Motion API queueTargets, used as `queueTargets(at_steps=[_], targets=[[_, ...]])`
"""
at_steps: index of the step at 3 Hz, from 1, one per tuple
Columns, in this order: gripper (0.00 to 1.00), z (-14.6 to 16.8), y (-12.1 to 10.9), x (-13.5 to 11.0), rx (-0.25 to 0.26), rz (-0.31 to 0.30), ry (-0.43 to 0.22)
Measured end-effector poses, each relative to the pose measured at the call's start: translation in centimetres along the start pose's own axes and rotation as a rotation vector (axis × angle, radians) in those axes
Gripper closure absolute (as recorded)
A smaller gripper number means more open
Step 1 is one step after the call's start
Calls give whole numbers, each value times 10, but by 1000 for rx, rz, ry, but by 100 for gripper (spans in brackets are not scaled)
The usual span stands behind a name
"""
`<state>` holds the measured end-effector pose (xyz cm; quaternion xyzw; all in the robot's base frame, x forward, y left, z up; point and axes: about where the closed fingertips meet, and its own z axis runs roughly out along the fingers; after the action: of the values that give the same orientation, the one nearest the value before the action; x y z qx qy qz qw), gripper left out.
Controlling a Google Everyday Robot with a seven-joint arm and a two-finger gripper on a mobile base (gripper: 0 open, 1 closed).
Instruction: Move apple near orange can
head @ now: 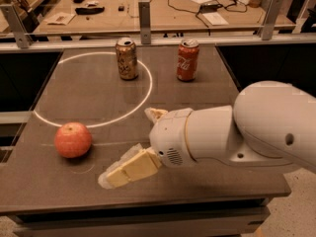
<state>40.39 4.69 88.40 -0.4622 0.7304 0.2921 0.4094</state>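
The apple (73, 139) is seen resting on the dark tabletop (212, 93), at its near left part, just outside a white ring (98, 124) that is painted on the surface. The orange can (127, 58) is stood upright at the far side of the tabletop, on the far right arc of that ring, well apart from the apple. A red can (187, 59) is placed upright to the right of the orange can, outside the ring, with a clear gap left between the two cans.

The gripper (127, 147) is held low over the near middle of the tabletop, to the right of the apple and apart from it. It is carried by a thick white arm (256, 127) that is brought in from the right edge. Its two pale fingers are seen spread apart: one finger (131, 168) is stretched toward the near left, while only the tip of the other is shown above the wrist. Nothing is held between them.

Beyond a metal rail (207, 39), a wooden bench (163, 11) is seen with cables and small items laid on it.
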Motion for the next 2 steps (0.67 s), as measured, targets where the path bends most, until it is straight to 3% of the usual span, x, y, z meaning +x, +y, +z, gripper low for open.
queueTargets(at_steps=[1,2], targets=[[0,37,3,4,-36,-54,-9],[0,69,-1,10,-25,-61,17]])
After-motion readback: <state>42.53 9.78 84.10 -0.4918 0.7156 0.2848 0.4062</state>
